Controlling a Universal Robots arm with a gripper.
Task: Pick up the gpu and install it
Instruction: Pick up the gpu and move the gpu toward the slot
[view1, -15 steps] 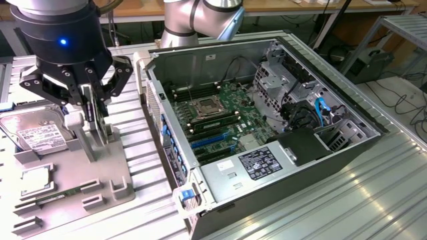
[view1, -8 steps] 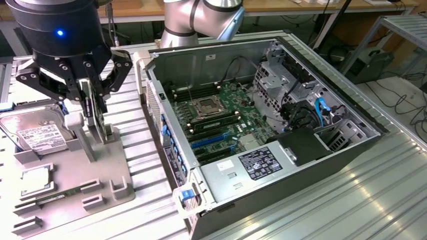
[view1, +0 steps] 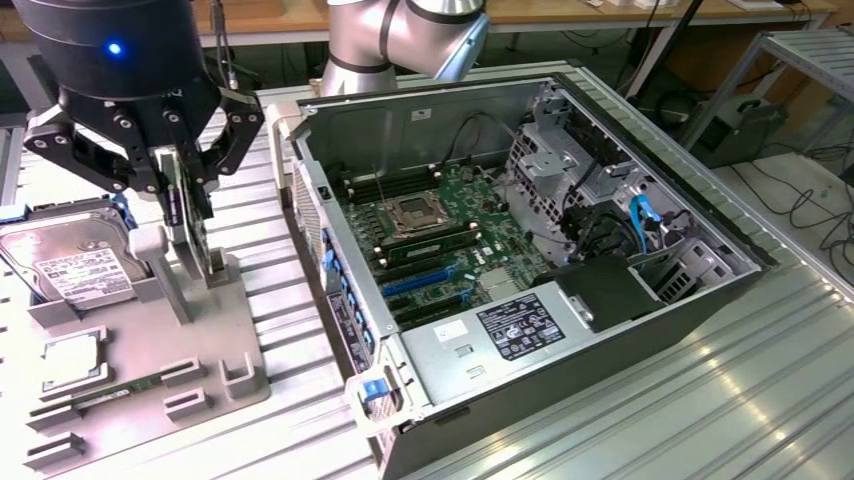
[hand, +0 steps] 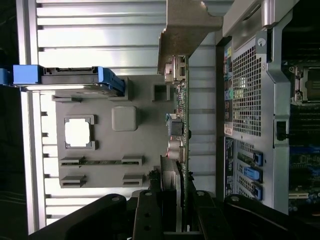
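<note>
Gripper (hand: 177, 207) clamped on upright gpu (hand: 178, 125) at grey holder (hand: 115, 160): pick-up in hand; freeing it likely calls for a straight lift.

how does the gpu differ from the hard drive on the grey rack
The gpu is a thin card seen edge-on; the hard drive is a thicker silver box with a white label. The hand grips the gpu; the hard drive is untouched. Both sit on the grey rack.

A ribbed aluminium table (view1: 747, 400) catches bright glare toward 4 o'clock. A wooden desk (view1: 561, 15) runs along 12 o'clock. At 2 o'clock, a metal rack (view1: 811, 48) and loose cables (view1: 817, 205) cross grey floor (view1: 767, 185).
</note>
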